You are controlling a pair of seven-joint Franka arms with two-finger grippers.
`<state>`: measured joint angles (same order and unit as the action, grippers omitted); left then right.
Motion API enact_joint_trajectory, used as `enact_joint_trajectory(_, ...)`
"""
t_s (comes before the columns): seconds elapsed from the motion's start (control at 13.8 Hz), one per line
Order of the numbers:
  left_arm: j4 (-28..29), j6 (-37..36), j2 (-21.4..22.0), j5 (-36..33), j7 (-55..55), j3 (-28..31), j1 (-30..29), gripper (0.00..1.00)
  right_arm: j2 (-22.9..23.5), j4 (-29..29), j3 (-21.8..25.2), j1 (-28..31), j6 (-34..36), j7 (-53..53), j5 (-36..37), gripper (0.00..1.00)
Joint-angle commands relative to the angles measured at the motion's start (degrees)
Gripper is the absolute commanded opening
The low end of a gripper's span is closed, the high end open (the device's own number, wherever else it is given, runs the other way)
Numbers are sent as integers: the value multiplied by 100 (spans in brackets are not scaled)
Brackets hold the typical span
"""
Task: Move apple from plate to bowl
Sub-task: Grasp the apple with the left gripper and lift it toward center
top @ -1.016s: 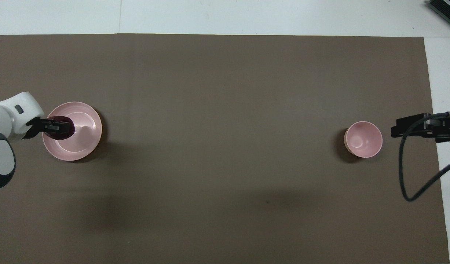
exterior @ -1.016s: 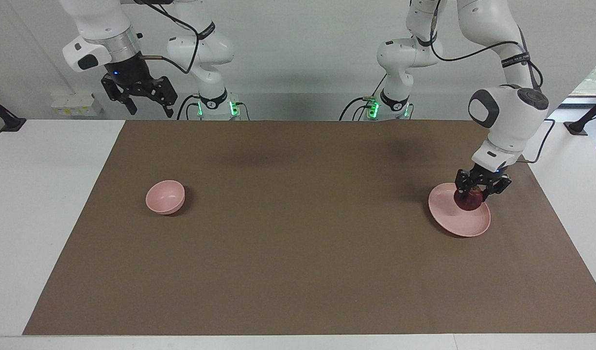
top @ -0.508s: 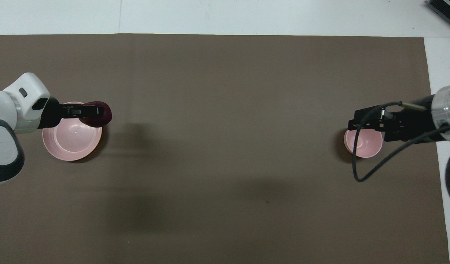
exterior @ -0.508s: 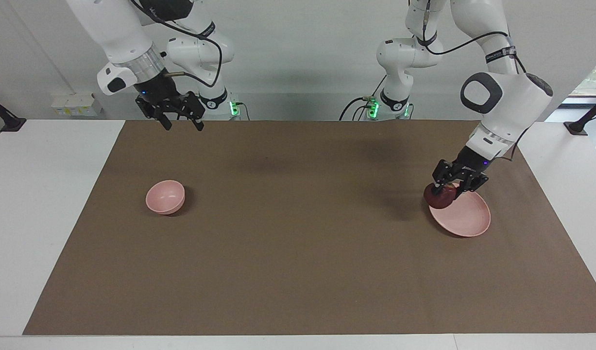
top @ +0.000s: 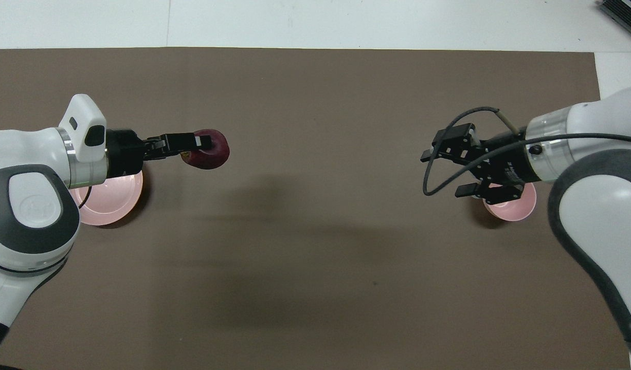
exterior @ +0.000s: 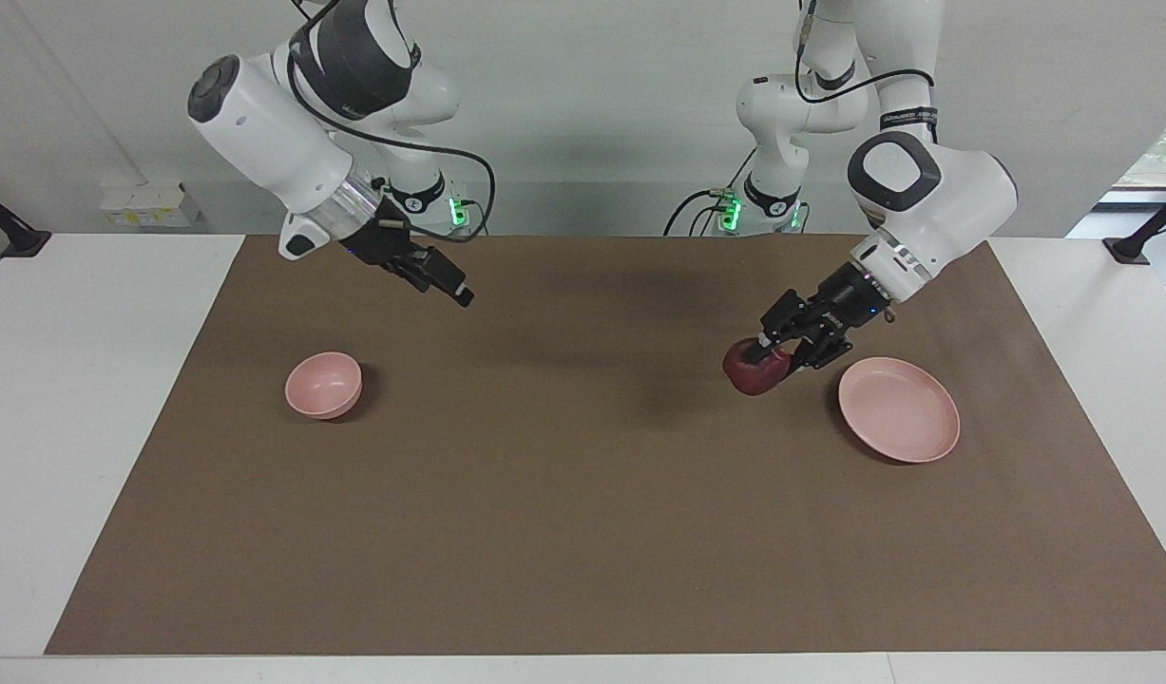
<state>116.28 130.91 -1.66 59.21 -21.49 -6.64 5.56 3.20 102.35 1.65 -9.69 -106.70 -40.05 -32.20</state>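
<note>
The dark red apple (exterior: 749, 378) (top: 216, 154) hangs in the air over the brown mat, between the plate and the table's middle, with my left gripper (exterior: 771, 354) (top: 201, 141) shut on it. The wide pink plate (exterior: 898, 408) lies bare toward the left arm's end; in the overhead view the left arm covers part of the plate (top: 117, 198). The small pink bowl (exterior: 323, 385) stands toward the right arm's end. My right gripper (exterior: 451, 287) (top: 445, 173) is open and holds nothing, raised over the mat beside the bowl (top: 511, 209), toward the table's middle.
A brown mat (exterior: 583, 513) covers most of the white table (exterior: 88, 399). A black cable (top: 438, 169) loops beside the right gripper. The arms' bases (exterior: 421, 204) stand at the robots' end of the table.
My left gripper has lifted the apple off the plate and carried it toward the table's middle. The right arm has swung from the table's edge over the mat, past the bowl.
</note>
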Motion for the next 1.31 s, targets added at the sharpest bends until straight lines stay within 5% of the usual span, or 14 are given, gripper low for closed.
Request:
enact_joint_trajectory(0.0, -97, -84, -1, 782, -31, -283, 6, 0, 426, -13, -7, -296, -596, -966, -732, 100)
enact_joint_trajectory(0.22, -88, 127, 52, 1452, -39, -881, -46, 0, 839, -83, 2, -455, -967, -1777, -1883, 100)
enact_joint_trajectory(0.58, -167, 793, 26, 1620, -39, -1462, 33, 0, 1130, -92, -7, -534, -1055, -1928, -3255, 100)
enact_joint_trajectory(1.23, -466, 1349, -123, 1497, 417, -1805, 33, 0, 1148, -241, -7, -525, -668, -2060, -3819, 100)
